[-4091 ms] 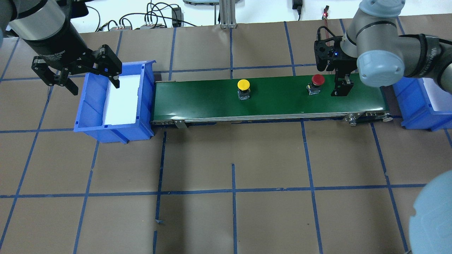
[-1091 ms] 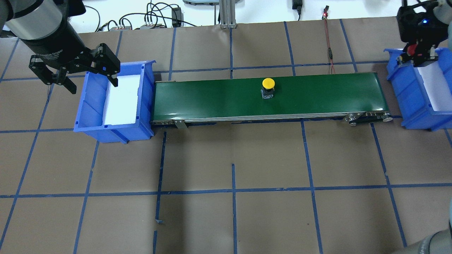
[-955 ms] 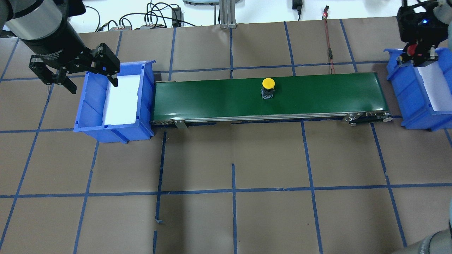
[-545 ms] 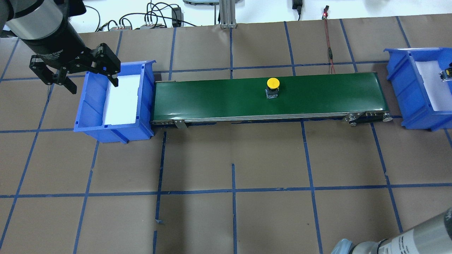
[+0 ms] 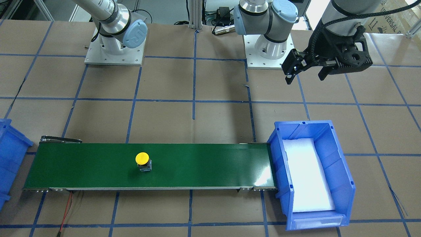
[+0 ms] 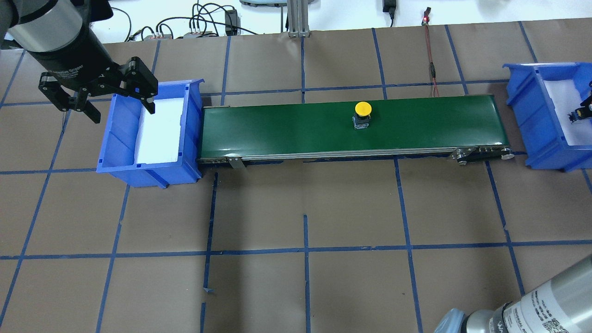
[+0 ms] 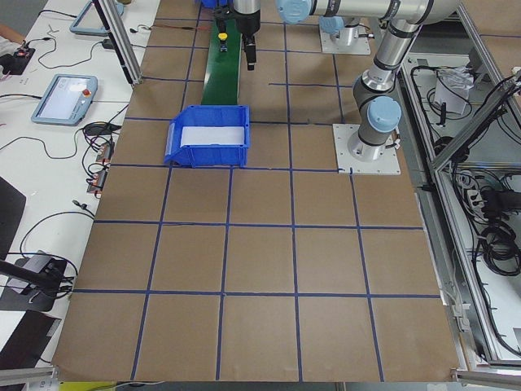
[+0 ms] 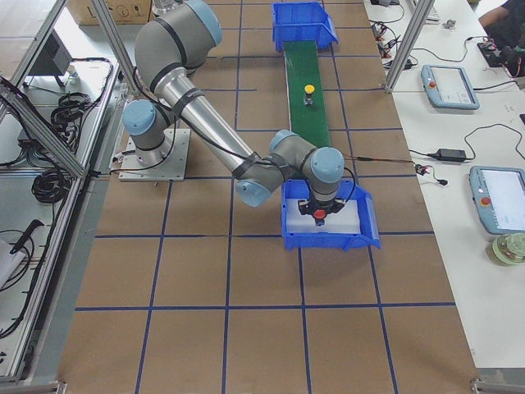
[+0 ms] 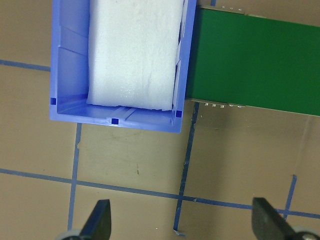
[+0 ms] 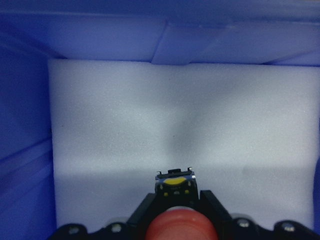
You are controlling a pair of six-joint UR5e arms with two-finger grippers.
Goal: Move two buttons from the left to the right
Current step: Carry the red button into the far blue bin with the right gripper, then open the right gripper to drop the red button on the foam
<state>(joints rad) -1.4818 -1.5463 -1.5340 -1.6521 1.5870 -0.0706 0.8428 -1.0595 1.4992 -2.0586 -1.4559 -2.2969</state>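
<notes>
Two blue bins, conveyor, yellow button

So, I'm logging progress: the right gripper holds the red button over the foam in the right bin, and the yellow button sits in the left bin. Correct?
Not quite. The yellow button stands on the green conveyor belt, not in the left bin, as the overhead exterior view shows. The rest holds: the right gripper holds the red button over the foam in the right bin.

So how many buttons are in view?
2. The yellow button sits on the green belt; the red button is gripped in the right claw over the right bin.
</notes>
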